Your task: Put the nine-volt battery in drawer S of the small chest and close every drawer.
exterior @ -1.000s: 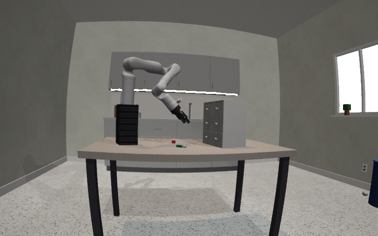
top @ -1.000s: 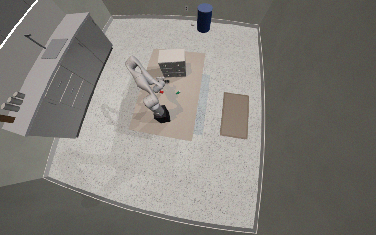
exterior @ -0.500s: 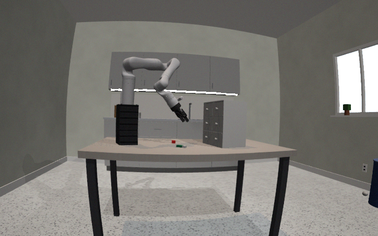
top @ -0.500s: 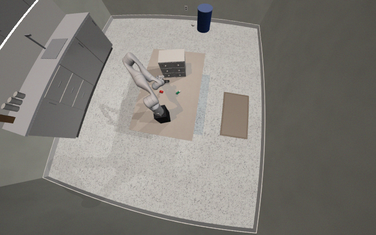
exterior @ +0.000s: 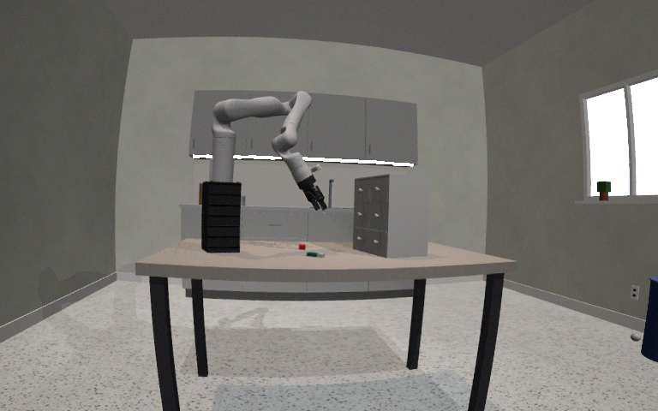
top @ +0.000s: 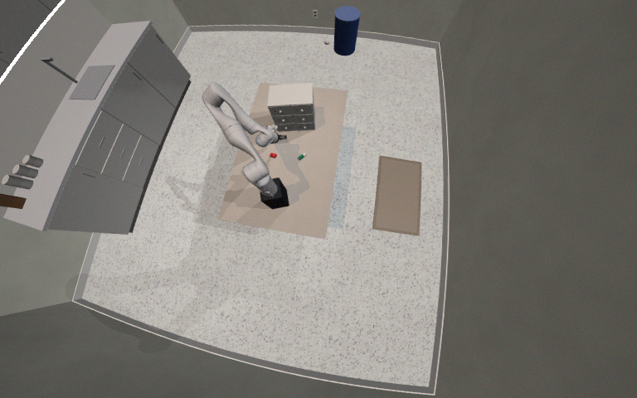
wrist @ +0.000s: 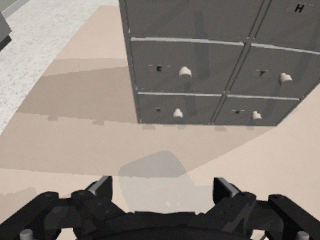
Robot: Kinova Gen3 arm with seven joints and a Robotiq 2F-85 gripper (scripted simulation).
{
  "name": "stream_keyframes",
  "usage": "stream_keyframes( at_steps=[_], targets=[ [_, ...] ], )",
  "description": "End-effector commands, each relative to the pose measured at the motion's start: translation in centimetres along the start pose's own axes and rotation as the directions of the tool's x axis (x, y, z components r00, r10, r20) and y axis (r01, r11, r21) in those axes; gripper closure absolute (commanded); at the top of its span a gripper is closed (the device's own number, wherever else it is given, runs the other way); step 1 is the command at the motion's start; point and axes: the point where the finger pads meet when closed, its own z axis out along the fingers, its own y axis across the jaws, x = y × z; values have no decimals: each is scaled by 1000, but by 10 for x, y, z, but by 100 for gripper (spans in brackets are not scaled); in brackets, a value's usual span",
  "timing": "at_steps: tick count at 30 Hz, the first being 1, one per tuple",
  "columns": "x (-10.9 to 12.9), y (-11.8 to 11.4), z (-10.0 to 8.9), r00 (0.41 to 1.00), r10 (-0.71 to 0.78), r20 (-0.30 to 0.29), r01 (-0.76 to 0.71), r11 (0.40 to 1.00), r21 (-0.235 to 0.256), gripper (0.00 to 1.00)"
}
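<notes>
The small grey chest [top: 291, 110] stands at the far end of the table, on the right in the side view [exterior: 388, 215]. In the wrist view its six drawers [wrist: 220, 47] all look pushed in. My gripper [exterior: 319, 202] is open and empty, in the air in front of the chest's left column, also in the wrist view [wrist: 163, 190]. A small red piece [top: 273, 155] and a green and white piece [top: 302, 156] lie on the table behind it; I cannot tell which is the battery.
The arm's black base [top: 274, 193] stands on the near part of the table [exterior: 320, 264]. The red piece [exterior: 302, 247] and the green and white piece [exterior: 315, 254] lie between the base and the chest. A blue barrel [top: 346, 30] stands on the floor far off.
</notes>
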Motion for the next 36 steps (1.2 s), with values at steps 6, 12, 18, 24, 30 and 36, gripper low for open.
stream_keyframes(
  at_steps=[6, 12, 18, 24, 30, 36],
  targets=[
    [11, -4, -8, 1000, 5, 22, -6, 1000, 8, 0],
    [10, -4, -14, 997, 5, 72, -5, 1000, 8, 0],
    [9, -4, -20, 992, 4, 122, -5, 1000, 8, 0],
    [9, -4, -24, 988, 4, 156, -6, 1000, 8, 0],
    [8, -4, -31, 978, 4, 206, -6, 1000, 8, 0],
    [7, -4, -37, 967, 4, 256, -6, 1000, 8, 0]
  ],
)
